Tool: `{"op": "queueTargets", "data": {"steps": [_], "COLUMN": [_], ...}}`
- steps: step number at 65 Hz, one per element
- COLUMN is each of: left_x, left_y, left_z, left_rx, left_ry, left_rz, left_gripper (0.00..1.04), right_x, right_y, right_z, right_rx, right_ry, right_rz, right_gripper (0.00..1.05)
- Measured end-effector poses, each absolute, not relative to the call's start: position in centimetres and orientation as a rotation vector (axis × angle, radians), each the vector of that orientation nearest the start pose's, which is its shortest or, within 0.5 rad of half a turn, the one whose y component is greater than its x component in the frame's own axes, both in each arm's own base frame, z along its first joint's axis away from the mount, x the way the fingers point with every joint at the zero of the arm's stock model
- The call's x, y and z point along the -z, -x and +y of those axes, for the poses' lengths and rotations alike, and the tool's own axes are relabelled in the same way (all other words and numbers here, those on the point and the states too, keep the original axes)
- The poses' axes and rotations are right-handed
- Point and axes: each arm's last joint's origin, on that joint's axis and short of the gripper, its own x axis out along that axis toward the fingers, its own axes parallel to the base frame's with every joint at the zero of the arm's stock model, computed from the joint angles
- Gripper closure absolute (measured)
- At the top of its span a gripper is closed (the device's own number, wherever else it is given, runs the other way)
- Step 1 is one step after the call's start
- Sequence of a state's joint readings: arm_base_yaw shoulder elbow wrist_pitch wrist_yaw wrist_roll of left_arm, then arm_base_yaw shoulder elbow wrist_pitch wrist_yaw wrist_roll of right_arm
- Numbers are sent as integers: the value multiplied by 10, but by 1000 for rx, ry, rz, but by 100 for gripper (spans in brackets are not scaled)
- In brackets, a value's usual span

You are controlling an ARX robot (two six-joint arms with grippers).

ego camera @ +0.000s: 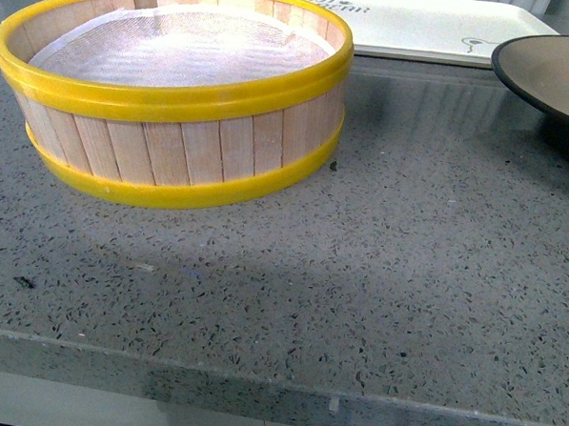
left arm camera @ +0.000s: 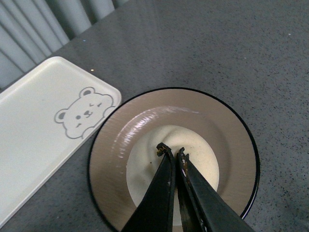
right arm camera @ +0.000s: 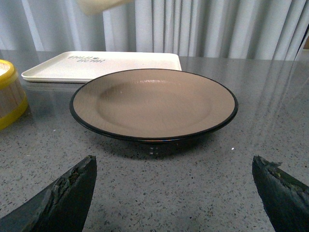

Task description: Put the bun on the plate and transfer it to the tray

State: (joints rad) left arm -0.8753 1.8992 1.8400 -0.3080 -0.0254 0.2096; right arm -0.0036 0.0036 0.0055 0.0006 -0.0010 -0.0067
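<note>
Right gripper (right arm camera: 174, 166) faces the plate (right arm camera: 154, 104) from close by, its fingers spread wide with nothing between them. Left gripper (left arm camera: 171, 151) has its fingers nearly together, pinching the bun (left arm camera: 142, 166), which hangs above the plate's middle. Just beside the plate lies the tray (left arm camera: 34, 140).

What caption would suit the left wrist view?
Left gripper holding bun over plate, bear-printed tray alongside.

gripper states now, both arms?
Left gripper: closed, pinching the bun above the plate.
Right gripper: open, empty.
</note>
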Motion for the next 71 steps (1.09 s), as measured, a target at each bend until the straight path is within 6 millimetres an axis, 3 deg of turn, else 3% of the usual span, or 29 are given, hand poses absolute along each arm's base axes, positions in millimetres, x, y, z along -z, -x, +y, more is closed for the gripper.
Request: {"op": "queueTargets", "data": {"steps": [24,40,71], "left_x": [-335,-335,-300], "left_y": [-312,-321,-327], "left_z": [-383,-388,-391], "left_rx": [887,888,891], "left_ry": [-470,-496,-589], "left_rz": [272,266,360], "left_gripper": [101,101,101], "right_x": [-165,-165,-165], "right_y": [-98,-98,-98], "right_z": [0,0,0], "right_rx": [3,3,3], "right_ry": [7,7,7], "right_rz": [-2,-2,-2], "right_gripper": [9,9,9]}}
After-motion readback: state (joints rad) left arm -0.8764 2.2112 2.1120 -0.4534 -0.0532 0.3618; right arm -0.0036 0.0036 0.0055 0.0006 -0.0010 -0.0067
